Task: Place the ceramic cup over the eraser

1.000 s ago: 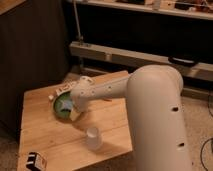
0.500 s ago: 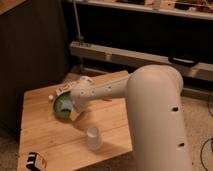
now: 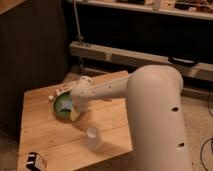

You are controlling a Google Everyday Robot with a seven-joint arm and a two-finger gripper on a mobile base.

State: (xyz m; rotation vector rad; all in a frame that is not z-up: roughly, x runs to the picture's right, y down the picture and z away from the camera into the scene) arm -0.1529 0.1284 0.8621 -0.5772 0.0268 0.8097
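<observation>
No visible delta over the last second. Two-finger gripper [image 3: 67, 106] reads at the same spot as in both earlier frames: low over the round green bowl [image 3: 60, 102] at the back left of the light wooden table [image 3: 47, 135], jaws spread wide. Big white robot arm [image 3: 150, 100] has the same reach and bend, no shift at elbow or wrist. Small white handleless ceramic cup [image 3: 92, 137] and small black rectangular eraser [image 3: 35, 161] with white stripes show no displacement either: cup upright near the table's front edge, eraser at the front left corner, well apart.
</observation>
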